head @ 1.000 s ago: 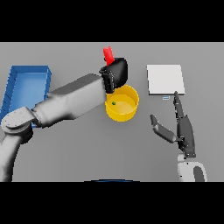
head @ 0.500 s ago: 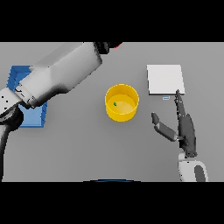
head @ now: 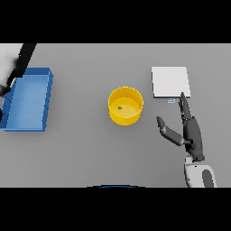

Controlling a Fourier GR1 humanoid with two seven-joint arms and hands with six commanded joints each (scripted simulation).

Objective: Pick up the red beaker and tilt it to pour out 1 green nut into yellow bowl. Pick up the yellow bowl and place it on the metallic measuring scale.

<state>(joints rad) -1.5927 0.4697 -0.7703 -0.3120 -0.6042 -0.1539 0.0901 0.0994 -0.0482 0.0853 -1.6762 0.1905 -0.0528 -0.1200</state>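
Head view, nearest first: our right hand (head: 191, 135) sits in the lower right of the frame, fingers straight and thumb splayed apart, holding nothing. Just left of it, near the centre, stands the yellow bowl (head: 126, 105), a smooth round tub with one small green nut (head: 119, 107) resting on its floor. Beyond the hand, upper right, lies the measuring scale (head: 170, 81), a flat pale square plate with a small display at its near edge. At the far left sits a blue tray (head: 28, 98), box-shaped with low walls; the left hand and red beaker are out of sight. We judge pouring finished; next, the bowl needs grasping at its rim and carrying onto the scale.
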